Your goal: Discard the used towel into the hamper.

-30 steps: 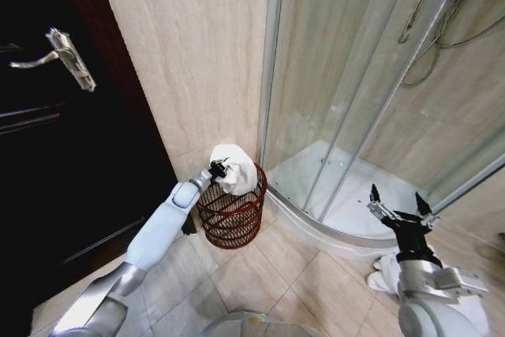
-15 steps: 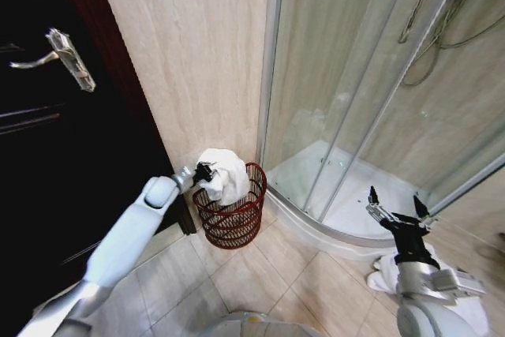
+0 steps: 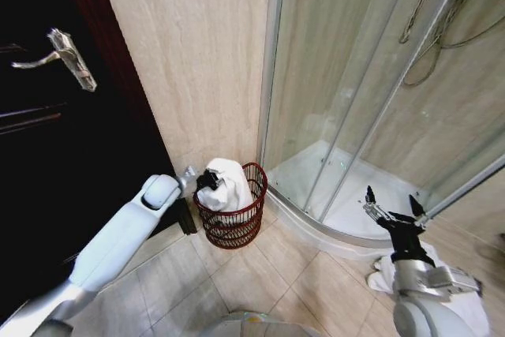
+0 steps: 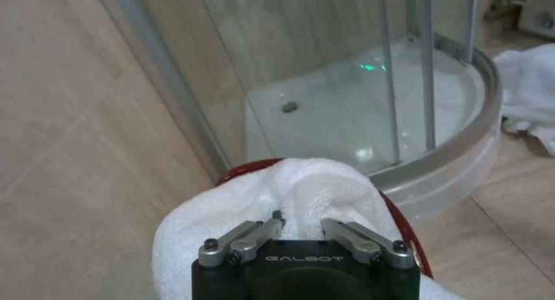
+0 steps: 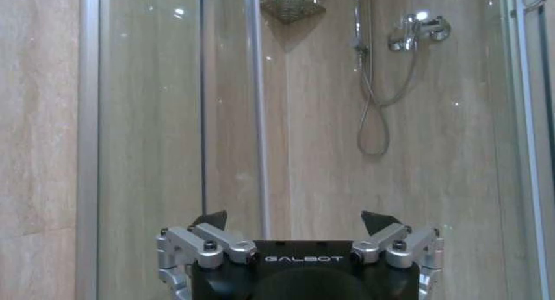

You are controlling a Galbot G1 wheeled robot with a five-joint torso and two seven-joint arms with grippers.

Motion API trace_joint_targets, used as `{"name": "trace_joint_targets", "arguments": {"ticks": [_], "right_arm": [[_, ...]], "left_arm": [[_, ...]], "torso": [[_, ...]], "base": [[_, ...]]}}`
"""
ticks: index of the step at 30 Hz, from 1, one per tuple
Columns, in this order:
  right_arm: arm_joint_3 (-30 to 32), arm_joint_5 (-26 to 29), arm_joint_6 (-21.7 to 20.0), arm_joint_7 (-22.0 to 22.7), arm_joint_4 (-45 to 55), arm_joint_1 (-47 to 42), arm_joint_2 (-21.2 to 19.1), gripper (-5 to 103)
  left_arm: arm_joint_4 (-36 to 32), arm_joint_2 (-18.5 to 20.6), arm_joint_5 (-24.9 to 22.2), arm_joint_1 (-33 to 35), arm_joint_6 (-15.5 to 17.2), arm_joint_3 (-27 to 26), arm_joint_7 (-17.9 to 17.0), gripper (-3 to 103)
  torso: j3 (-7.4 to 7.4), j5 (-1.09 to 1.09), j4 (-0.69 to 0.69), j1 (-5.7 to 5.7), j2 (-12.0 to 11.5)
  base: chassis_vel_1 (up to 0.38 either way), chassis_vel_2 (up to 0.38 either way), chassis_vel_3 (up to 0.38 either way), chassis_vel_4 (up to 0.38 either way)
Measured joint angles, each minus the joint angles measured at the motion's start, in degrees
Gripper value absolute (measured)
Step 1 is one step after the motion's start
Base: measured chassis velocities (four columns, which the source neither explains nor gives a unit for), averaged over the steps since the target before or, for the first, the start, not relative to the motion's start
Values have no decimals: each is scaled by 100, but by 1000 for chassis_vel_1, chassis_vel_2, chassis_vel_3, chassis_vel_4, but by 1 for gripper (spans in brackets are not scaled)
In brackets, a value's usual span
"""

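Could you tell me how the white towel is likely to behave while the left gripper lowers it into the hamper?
The towel bunches and drapes around the left gripper, so it is probably floppy and will slump when released. Its terry pile looks grippy, not slippery. The hamper is thin open bars, likely light, so pushing down might tip it.

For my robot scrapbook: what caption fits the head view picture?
Left gripper lowers a white fluffy towel into the small red-brown woven hamper.

— Where is the towel (image 3: 227, 187)?

— White and bunched, it sits in the mouth of the hamper (image 3: 233, 220), its upper part rising above the rim.

— And the hamper?

— A small, rounded, dark red basket of thin bars, upright on the tiled floor, near the wall, between the dark door and the shower's glass.
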State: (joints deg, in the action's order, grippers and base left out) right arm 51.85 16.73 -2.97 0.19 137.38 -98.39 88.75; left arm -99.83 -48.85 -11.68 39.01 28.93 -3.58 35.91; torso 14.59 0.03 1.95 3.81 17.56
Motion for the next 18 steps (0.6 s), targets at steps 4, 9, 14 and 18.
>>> {"name": "trace_joint_targets", "arguments": {"ticks": [4,9,14,18], "right_arm": [[34,29,51,12,-56,-3,-3,100],[103,84,80,18,-103,-16,-12,100],[171,153,81,13,-136,-19,-35,100],[219,186,81,12,-170,-4,-48,100]], "left_arm": [[465,-233,4,-463,96,422,-25,5],[862,-539,70,-686,108,699,-147,5],[1176,-770,159,-796,81,864,-313,5],[1269,-936,168,-865,220,902,-537,13]], "torso": [[0,-2,0,0,0],[0,-4,0,0,0],[0,-3,1,0,0],[0,-2,0,0,0]], "base": [[0,0,0,0],[0,0,0,0],[0,0,0,0],[0,0,0,0]]}}
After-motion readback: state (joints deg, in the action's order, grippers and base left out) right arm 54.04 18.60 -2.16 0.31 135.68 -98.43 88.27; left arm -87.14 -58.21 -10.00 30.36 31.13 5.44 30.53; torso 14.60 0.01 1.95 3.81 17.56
